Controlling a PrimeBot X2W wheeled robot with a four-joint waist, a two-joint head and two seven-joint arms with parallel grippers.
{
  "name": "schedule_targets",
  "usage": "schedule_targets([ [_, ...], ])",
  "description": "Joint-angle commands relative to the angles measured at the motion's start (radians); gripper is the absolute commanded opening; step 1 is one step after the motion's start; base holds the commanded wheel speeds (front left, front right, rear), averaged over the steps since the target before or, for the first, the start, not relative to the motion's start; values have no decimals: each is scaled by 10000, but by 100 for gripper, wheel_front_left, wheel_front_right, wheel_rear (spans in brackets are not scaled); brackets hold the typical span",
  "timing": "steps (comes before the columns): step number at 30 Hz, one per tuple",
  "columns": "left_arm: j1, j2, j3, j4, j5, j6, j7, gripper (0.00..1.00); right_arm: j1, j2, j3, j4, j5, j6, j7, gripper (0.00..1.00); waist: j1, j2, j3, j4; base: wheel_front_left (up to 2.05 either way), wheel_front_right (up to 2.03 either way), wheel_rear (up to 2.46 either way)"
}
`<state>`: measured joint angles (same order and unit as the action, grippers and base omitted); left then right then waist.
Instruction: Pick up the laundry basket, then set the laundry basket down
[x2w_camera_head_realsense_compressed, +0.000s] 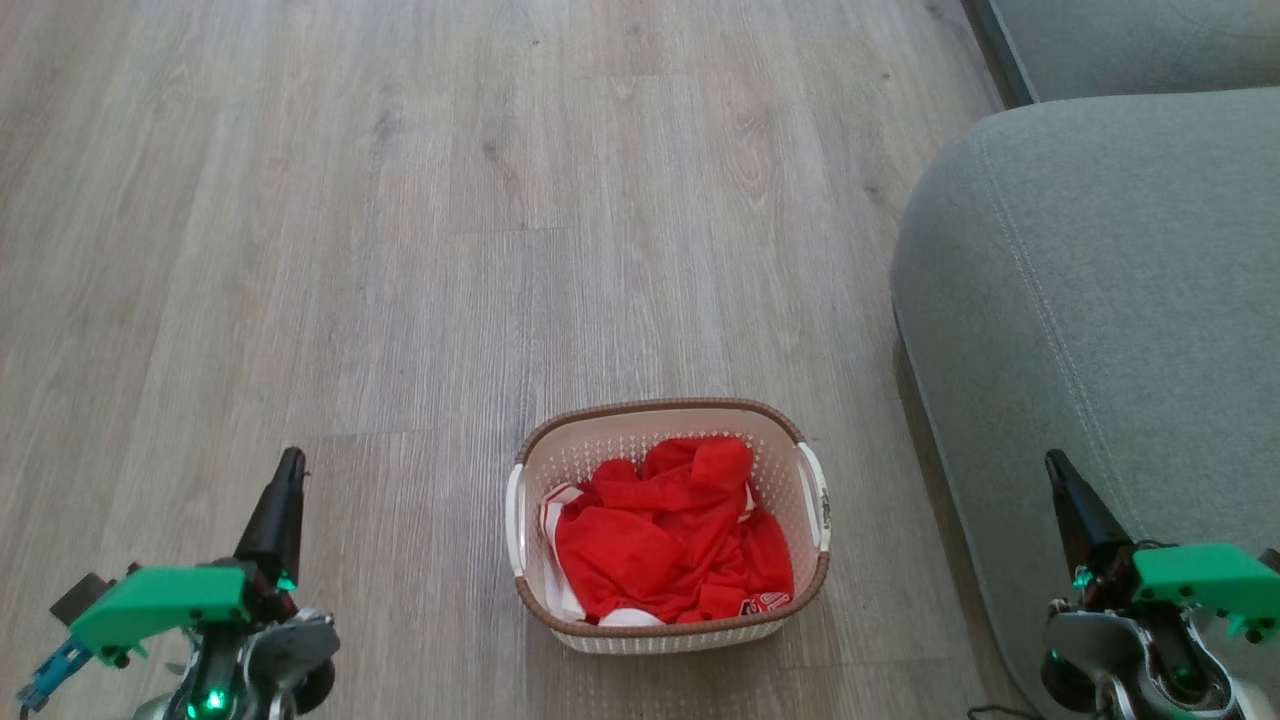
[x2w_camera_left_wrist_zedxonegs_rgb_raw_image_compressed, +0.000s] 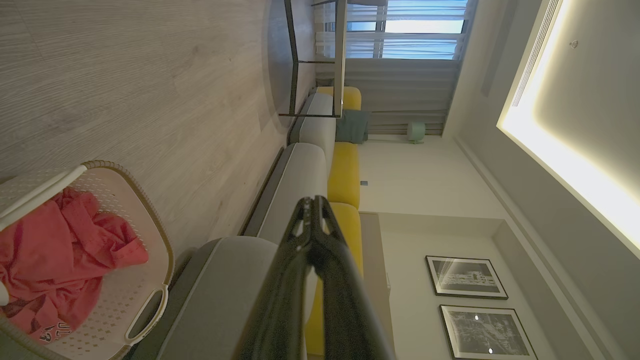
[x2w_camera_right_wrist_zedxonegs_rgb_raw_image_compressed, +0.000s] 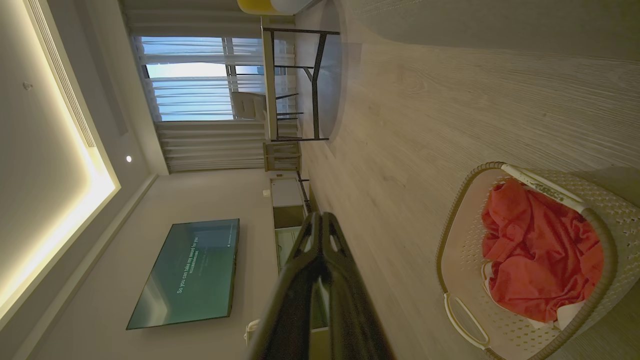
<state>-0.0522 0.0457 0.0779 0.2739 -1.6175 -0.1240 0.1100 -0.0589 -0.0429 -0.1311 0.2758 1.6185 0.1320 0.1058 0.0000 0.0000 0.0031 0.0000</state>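
The laundry basket (x2w_camera_head_realsense_compressed: 640, 440) stands on the wood floor at the lower middle of the head view: cream-white perforated plastic, brown woven-look rim, a white handle on each side, red clothes (x2w_camera_head_realsense_compressed: 670, 530) inside. My left gripper (x2w_camera_head_realsense_compressed: 290, 462) is shut and empty, well to the basket's left and apart from it. My right gripper (x2w_camera_head_realsense_compressed: 1054, 462) is shut and empty too, off to the basket's right in front of the sofa. The basket (x2w_camera_left_wrist_zedxonegs_rgb_raw_image_compressed: 135, 280) sits at the lower left of the left wrist view beside the shut gripper (x2w_camera_left_wrist_zedxonegs_rgb_raw_image_compressed: 313, 201). In the right wrist view the basket (x2w_camera_right_wrist_zedxonegs_rgb_raw_image_compressed: 452, 260) lies right of the shut gripper (x2w_camera_right_wrist_zedxonegs_rgb_raw_image_compressed: 319, 216).
A grey-green sofa (x2w_camera_head_realsense_compressed: 1100, 300) fills the right side, its armrest close to the basket's right handle. Open wood floor (x2w_camera_head_realsense_compressed: 400, 200) stretches ahead and to the left. A metal-legged table (x2w_camera_right_wrist_zedxonegs_rgb_raw_image_compressed: 300, 90) stands far off, and a wall television (x2w_camera_right_wrist_zedxonegs_rgb_raw_image_compressed: 185, 272) hangs beyond.
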Motion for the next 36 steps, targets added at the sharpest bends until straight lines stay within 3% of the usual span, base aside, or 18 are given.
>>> schedule_targets([
  [1,-557,45,353,-292,85,-67,29,0,-490,-73,178,-311,-94,-13,71,0,0,0,0,0,0,0,0],
  [12,-557,45,353,-292,85,-67,29,0,-490,-73,178,-311,-94,-13,71,0,0,0,0,0,0,0,0],
  [13,8,-2,-8,40,-3,10,-2,100,4,4,4,32,3,0,-5,100,0,0,0,0,0,0,0],
  [36,-399,160,-330,-88,610,-5,-526,100,-316,-252,252,32,-882,-2,-621,100,0,0,-19,11,0,0,0],
])
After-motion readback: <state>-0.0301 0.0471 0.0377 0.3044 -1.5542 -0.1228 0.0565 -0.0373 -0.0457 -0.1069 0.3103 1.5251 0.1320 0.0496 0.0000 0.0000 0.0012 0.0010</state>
